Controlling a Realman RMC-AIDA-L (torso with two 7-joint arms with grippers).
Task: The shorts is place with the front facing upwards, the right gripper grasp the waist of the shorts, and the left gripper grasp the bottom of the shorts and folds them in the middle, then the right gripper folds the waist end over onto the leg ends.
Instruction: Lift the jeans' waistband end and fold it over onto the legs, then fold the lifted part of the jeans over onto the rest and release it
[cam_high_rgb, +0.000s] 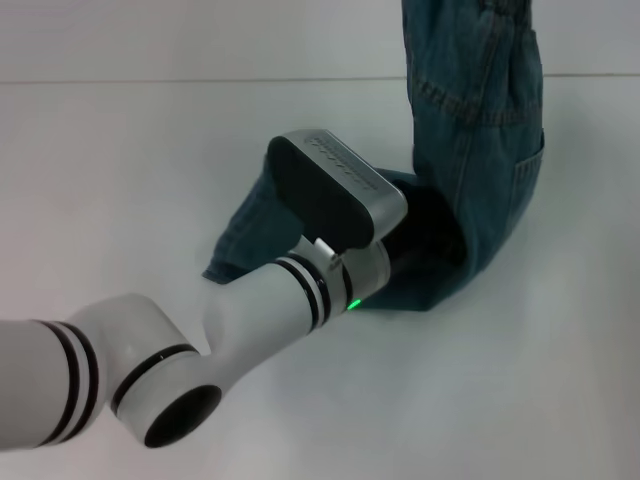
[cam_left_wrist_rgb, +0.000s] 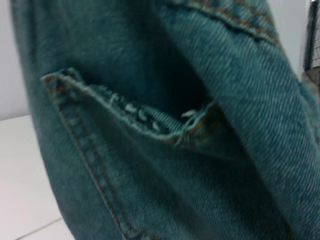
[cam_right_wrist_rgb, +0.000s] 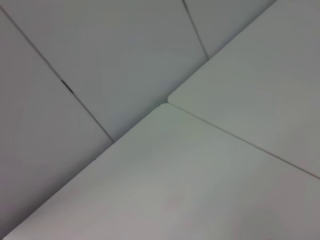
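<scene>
The blue denim shorts (cam_high_rgb: 480, 150) hang from above the top edge of the head view and curve down onto the white table (cam_high_rgb: 120, 180). Their lower part (cam_high_rgb: 245, 240) lies flat on the table. The waist is out of view above the frame. My left arm reaches in from the lower left, and its wrist housing (cam_high_rgb: 335, 185) sits right over the fold of the denim, hiding the left gripper's tip. The left wrist view is filled with denim (cam_left_wrist_rgb: 200, 190) and a stitched, slightly frayed edge (cam_left_wrist_rgb: 140, 117). The right gripper is out of view.
The right wrist view shows white table panels (cam_right_wrist_rgb: 175, 180) meeting at a seam (cam_right_wrist_rgb: 165, 104), and a grey panelled surface past the table's edge. A table seam (cam_high_rgb: 150, 82) runs across the back in the head view. White tabletop surrounds the shorts on the left and front.
</scene>
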